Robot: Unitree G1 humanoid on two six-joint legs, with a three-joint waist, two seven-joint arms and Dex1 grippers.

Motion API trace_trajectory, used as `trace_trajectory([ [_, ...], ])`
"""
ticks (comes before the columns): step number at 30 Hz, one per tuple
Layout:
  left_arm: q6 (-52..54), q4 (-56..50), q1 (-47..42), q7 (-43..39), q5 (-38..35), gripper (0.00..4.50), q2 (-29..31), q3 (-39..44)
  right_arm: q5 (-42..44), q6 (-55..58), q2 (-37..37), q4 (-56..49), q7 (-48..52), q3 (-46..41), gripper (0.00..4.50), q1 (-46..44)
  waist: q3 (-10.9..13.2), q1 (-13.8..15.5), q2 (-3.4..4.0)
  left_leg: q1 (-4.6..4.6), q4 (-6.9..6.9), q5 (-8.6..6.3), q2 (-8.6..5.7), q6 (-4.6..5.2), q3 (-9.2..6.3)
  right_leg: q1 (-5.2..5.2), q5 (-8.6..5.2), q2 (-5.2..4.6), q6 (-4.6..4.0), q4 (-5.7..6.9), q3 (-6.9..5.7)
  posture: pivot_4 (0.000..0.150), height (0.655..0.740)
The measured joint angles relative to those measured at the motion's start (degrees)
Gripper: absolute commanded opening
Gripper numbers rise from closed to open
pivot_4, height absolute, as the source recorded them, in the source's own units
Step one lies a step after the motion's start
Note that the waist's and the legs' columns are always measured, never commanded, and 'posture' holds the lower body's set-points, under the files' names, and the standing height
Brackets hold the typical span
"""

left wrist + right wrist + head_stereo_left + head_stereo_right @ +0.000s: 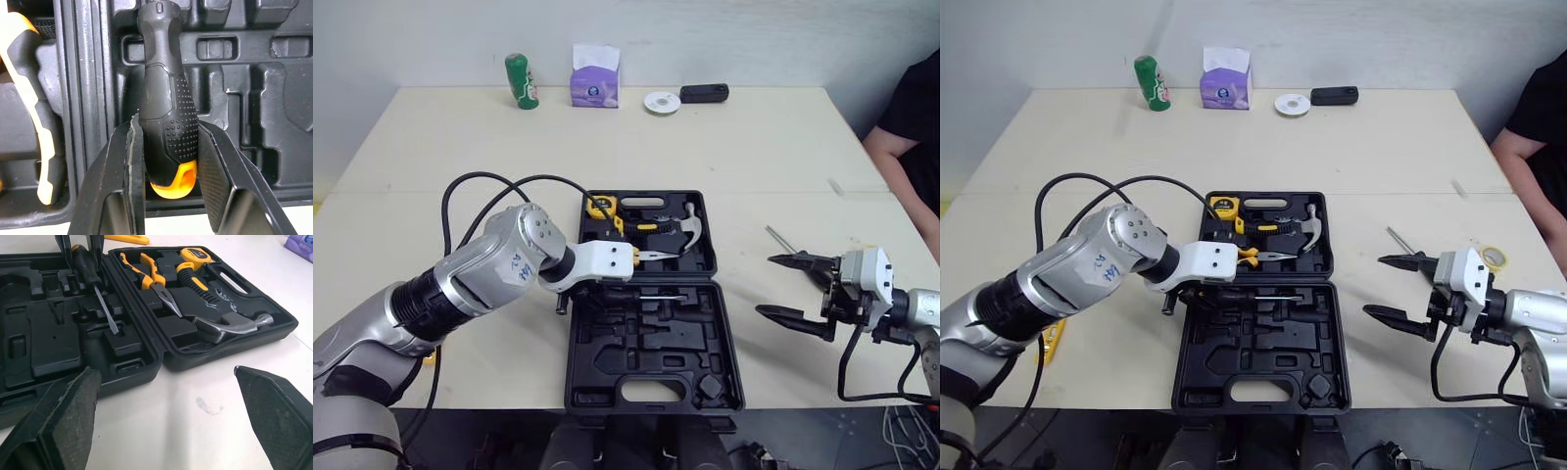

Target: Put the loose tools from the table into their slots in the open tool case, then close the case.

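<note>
The black tool case (576,382) lies open at the table's front centre. Its far half holds a yellow tape measure (600,207), yellow-handled pliers (641,240) and a hammer (690,227). My left gripper (168,132) is shut on the black, orange-ended handle of a screwdriver (166,112). The screwdriver lies across the near half by the hinge, its shaft (656,294) pointing right. My right gripper (766,285) stands open just right of the case, with nothing between its fingers. A thin metal rod (781,239) lies loose on the table behind it. A yellow tool (1048,338) lies on the table under my left arm.
Along the far edge stand a green can (521,80), a purple tissue box (595,75), a white tape roll (662,102) and a black device (704,93). A person in black (915,127) sits at the right side. A small yellow roll (1494,258) rests near my right wrist.
</note>
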Motion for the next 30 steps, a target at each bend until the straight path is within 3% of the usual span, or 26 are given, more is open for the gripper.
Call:
trace_trajectory([
  [21, -1.09, 1.12, 0.00, -0.60, 3.00, 1.05, -2.10, 0.02, 0.03, 1.55, 1.37, -2.14, -1.63, 1.98, 4.50, -0.50, 0.00, 0.35, 0.00, 0.00, 0.15, 0.01, -0.02, 0.07, -0.06, 0.06, 0.00, -0.07, 0.00, 0.14, -0.01, 0.150, 0.7400],
  [23, -1.17, 1.23, 0.00, -0.60, 3.03, 2.07, -2.28, 0.06, 0.04, 2.12, 1.37, -2.82, -1.85, 1.98, 4.50, -0.48, 0.00, 0.34, 0.00, 0.01, 0.15, 0.01, -0.03, 0.07, -0.06, 0.06, 0.00, -0.07, 0.00, 0.15, -0.01, 0.150, 0.7400],
  [27, -2.19, 1.13, 0.13, -0.77, 2.96, 3.68, -3.51, 0.40, 0.13, 2.86, 1.37, -3.64, -2.36, 1.99, 4.50, -0.47, 0.00, 0.40, 0.00, 0.00, 0.19, 0.03, -0.03, 0.09, -0.09, 0.07, 0.00, -0.09, 0.00, 0.16, -0.02, 0.150, 0.7400],
  [30, -2.23, 0.51, 0.13, -0.36, 2.89, 3.68, -4.34, 1.40, 0.21, 3.62, 1.37, -4.57, -2.47, 2.00, 4.50, -0.47, 0.00, 0.30, 0.00, -0.01, 0.17, 0.03, -0.02, 0.09, -0.09, 0.06, 0.00, -0.09, 0.00, 0.15, -0.02, 0.150, 0.7400],
])
